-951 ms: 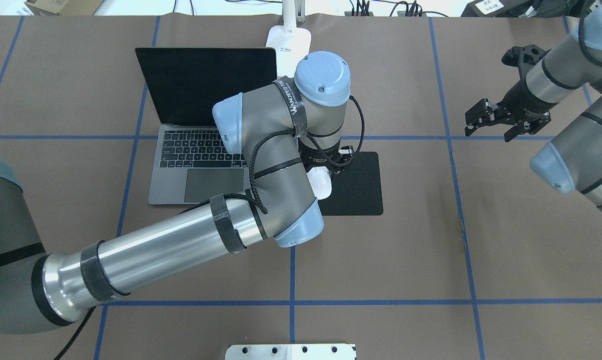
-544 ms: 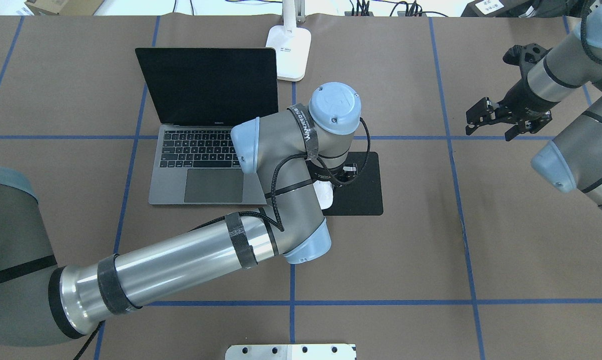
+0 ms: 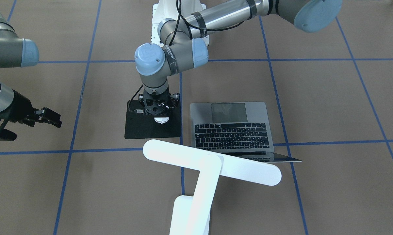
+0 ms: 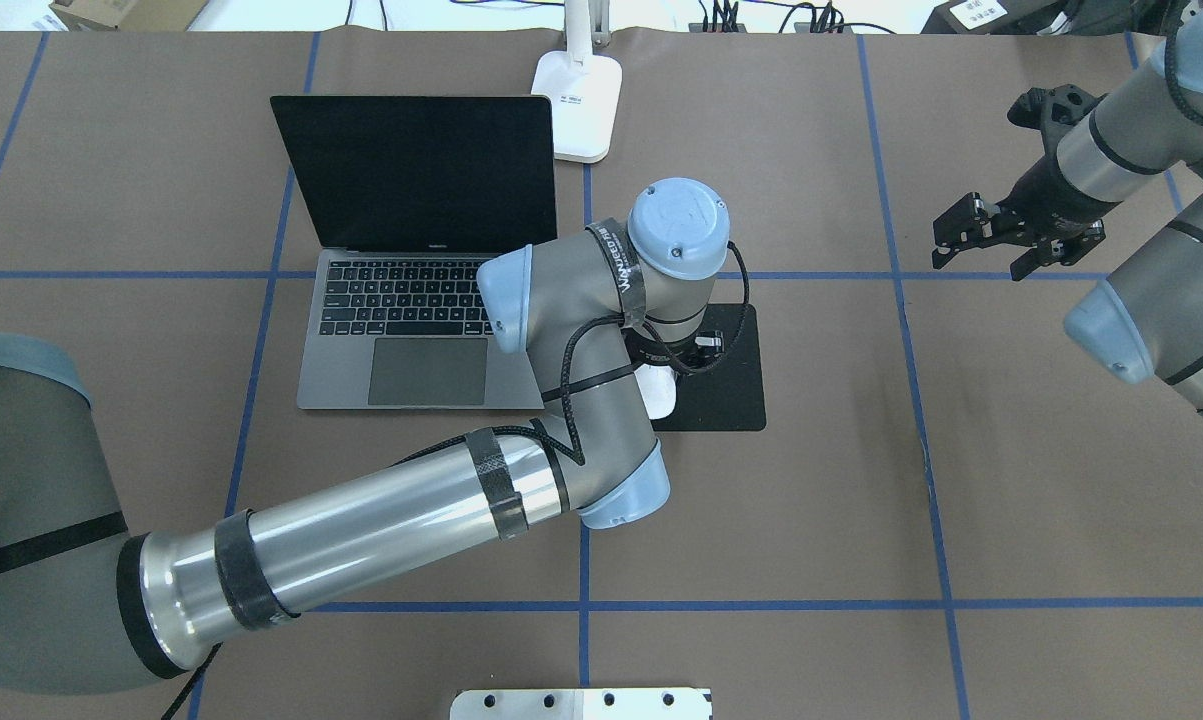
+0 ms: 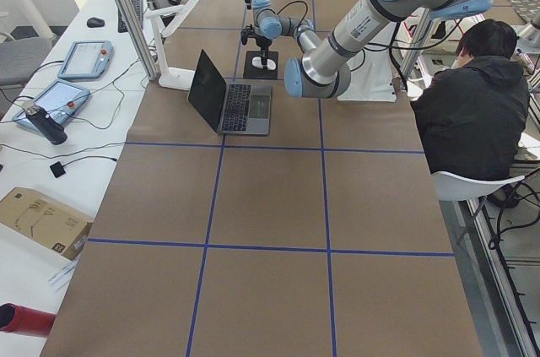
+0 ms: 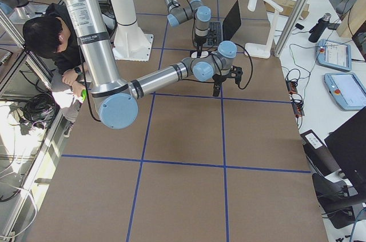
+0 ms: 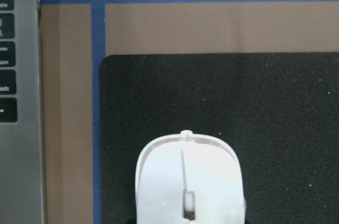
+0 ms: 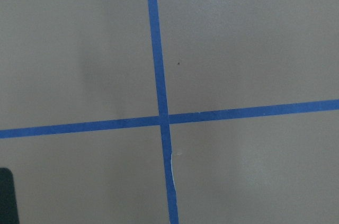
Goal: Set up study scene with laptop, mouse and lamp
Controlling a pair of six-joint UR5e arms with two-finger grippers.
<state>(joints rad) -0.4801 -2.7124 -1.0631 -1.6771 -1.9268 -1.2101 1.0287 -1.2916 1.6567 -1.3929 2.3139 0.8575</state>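
The open grey laptop [image 4: 411,300] stands left of centre, its dark screen facing the robot. The white lamp [image 4: 579,100] stands behind the laptop's right corner, and its bar head [image 3: 212,163] reaches over the laptop's screen edge. My left gripper [image 3: 160,114] points straight down over the black mat [image 4: 726,390] and is shut on the white mouse [image 7: 188,181]. The mouse [image 3: 162,119] is at the mat's laptop side; I cannot tell whether it touches the mat. My right gripper [image 4: 979,262] hangs open with nothing in it, far right.
A white bolted pedestal [image 4: 581,703] sits at the table's near edge. Blue tape lines [image 8: 159,118] grid the brown table. A person [image 5: 472,112] sits beside the table behind the robot. Cables and boxes lie past the far edge.
My left arm has moved down with the mouse, over the black mat, uncovering the lamp base. The right gripper has barely moved.
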